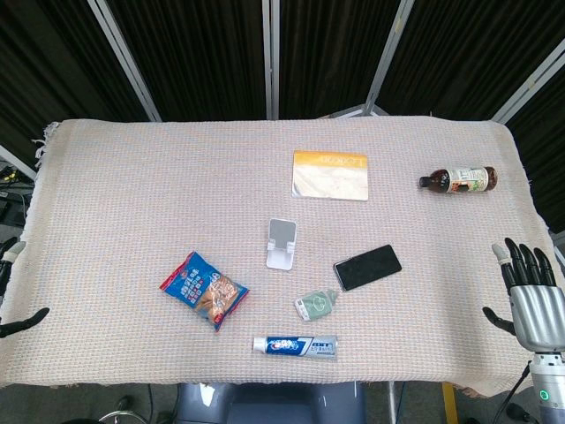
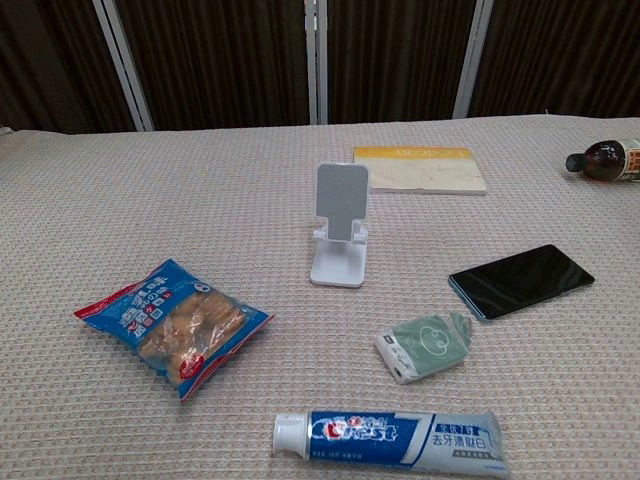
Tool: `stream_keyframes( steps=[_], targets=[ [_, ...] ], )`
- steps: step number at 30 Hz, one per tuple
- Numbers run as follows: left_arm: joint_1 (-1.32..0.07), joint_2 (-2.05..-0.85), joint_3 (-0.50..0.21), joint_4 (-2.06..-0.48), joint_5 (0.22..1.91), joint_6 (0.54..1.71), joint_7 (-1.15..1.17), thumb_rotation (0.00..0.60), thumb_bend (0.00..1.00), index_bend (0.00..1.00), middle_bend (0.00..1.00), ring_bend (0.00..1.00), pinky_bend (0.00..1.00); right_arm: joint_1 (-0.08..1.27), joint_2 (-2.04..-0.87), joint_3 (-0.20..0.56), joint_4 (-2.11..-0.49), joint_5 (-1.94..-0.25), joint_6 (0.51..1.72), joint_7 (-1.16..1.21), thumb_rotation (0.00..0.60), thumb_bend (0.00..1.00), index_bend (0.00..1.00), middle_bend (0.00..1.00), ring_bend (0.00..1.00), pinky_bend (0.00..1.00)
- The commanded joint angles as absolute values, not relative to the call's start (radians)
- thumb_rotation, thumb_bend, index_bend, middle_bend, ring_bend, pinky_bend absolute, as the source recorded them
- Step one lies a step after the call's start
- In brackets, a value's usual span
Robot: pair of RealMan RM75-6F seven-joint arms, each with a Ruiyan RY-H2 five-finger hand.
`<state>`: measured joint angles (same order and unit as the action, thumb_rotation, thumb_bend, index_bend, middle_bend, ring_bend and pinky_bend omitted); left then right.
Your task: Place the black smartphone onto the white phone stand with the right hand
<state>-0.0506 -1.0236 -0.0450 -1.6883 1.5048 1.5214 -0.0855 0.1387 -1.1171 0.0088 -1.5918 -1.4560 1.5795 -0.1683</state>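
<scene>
1. Right of the white phone stand [image 1: 282, 243], the black smartphone [image 1: 367, 267] lies flat on the tablecloth [image 1: 132, 203].
2. Right hand [image 1: 530, 296] waits at the table's right edge, fingers spread, holding nothing.
3. Left hand [image 1: 19, 300] barely shows; fingers cannot be judged.

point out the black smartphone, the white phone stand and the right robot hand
black smartphone [image 1: 367, 267], head view, middle of its dark screen
white plastic phone stand [image 2: 341, 200], chest view, upright back plate
right robot hand [image 1: 533, 305], head view, grey back of the hand
</scene>
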Motion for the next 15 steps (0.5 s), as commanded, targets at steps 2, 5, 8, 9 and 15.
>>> stream_keyframes(
  steps=[2, 5, 8, 9, 15],
  targets=[
    [-0.055, -1.030, -0.046, -1.681, 1.496, 1.510, -0.078, 0.600, 0.00, 0.00, 0.00, 0.00, 0.00, 0.135, -1.116, 0.012, -1.594, -1.457, 1.576, -0.171, 0.600, 0.00, 0.00, 0.00, 0.00, 0.00],
    [-0.057, -1.033, -0.046, -1.676, 1.492, 1.504, -0.075, 0.600, 0.00, 0.00, 0.00, 0.00, 0.00, 0.134, -1.116, 0.013, -1.597, -1.464, 1.572, -0.170, 0.600, 0.00, 0.00, 0.00, 0.00, 0.00],
    [-0.057, -1.033, -0.045, -1.679, 1.489, 1.500, -0.076, 0.600, 0.00, 0.00, 0.00, 0.00, 0.00, 0.154, -1.112, 0.007, -1.605, -1.479, 1.523, -0.139, 0.600, 0.00, 0.00, 0.00, 0.00, 0.00],
    [-0.057, -1.032, -0.046, -1.681, 1.489, 1.502, -0.078, 0.600, 0.00, 0.00, 0.00, 0.00, 0.00, 0.170, -1.109, 0.006, -1.604, -1.488, 1.495, -0.125, 0.600, 0.00, 0.00, 0.00, 0.00, 0.00],
    [-0.063, -1.033, -0.052, -1.682, 1.480, 1.495, -0.071, 0.600, 0.00, 0.00, 0.00, 0.00, 0.00, 0.326, -1.116, 0.010, -1.545, -1.571, 1.271, -0.006, 0.600, 0.00, 0.00, 0.01, 0.00, 0.00]
  ],
)
